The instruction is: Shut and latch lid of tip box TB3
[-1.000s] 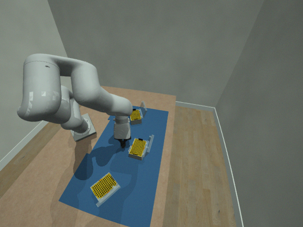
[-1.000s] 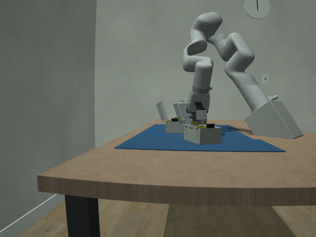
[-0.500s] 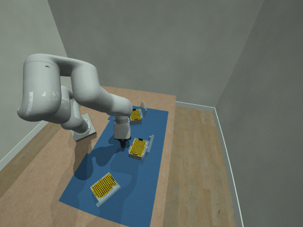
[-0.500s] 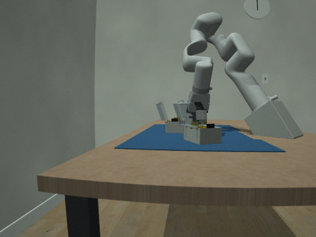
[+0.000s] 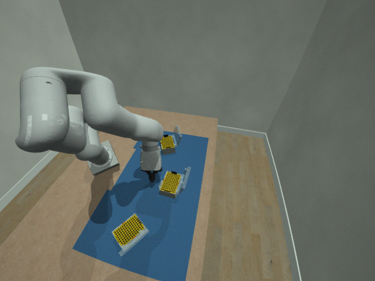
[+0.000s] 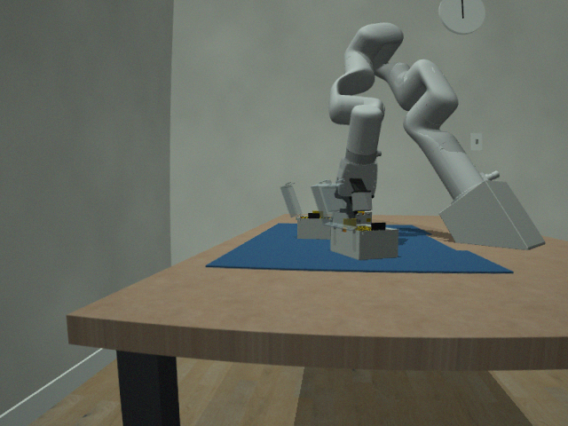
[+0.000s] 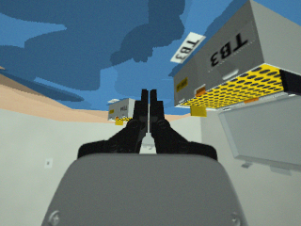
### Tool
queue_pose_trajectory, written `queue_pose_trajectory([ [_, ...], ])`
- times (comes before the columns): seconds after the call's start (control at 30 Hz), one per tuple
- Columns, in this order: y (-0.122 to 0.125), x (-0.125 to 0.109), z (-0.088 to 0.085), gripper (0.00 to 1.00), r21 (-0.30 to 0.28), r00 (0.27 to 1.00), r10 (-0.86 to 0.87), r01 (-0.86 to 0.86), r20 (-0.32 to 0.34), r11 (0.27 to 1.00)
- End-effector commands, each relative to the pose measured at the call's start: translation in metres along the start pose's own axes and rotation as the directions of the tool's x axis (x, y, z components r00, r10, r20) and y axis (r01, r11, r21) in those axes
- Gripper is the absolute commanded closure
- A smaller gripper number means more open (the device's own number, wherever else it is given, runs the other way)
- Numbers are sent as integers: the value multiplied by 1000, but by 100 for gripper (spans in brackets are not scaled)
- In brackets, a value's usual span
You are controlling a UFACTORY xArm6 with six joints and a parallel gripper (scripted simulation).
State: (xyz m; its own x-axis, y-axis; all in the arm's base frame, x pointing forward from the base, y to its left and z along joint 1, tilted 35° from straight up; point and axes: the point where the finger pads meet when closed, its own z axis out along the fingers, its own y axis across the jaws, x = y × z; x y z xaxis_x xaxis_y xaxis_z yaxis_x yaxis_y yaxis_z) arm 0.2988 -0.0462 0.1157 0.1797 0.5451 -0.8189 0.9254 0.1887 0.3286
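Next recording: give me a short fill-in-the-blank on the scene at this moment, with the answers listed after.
1. The box nearest the claw in the wrist view carries a sticker reading ____.
2. The claw's fingers are ____ and hold nothing.
3. The number of tip boxes standing on the blue mat is ____.
4. The lid of that nearest box is ____.

Missing words: TB3; shut; three; open

Tip box TB3 point(image 5: 171, 184), lid open, middle of three on the blue mat point(image 5: 181, 242).
Grey box with a yellow, hole-dotted insert point(image 7: 235, 87); "TB3" is printed on its front wall, and its lid point(image 5: 185, 178) stands raised at the rear. Two like boxes point(image 5: 168, 143) point(image 5: 128, 229) flank it, lids also open.
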Motion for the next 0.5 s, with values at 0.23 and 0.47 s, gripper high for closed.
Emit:
queue_pose_trajectory([
  [0.23, 1, -26, -46, 100, -1, 1000, 2, -2, -1, 1000],
  [0.47, 1, -44, -77, 100, -1, 1000, 2, -2, -1, 1000],
])
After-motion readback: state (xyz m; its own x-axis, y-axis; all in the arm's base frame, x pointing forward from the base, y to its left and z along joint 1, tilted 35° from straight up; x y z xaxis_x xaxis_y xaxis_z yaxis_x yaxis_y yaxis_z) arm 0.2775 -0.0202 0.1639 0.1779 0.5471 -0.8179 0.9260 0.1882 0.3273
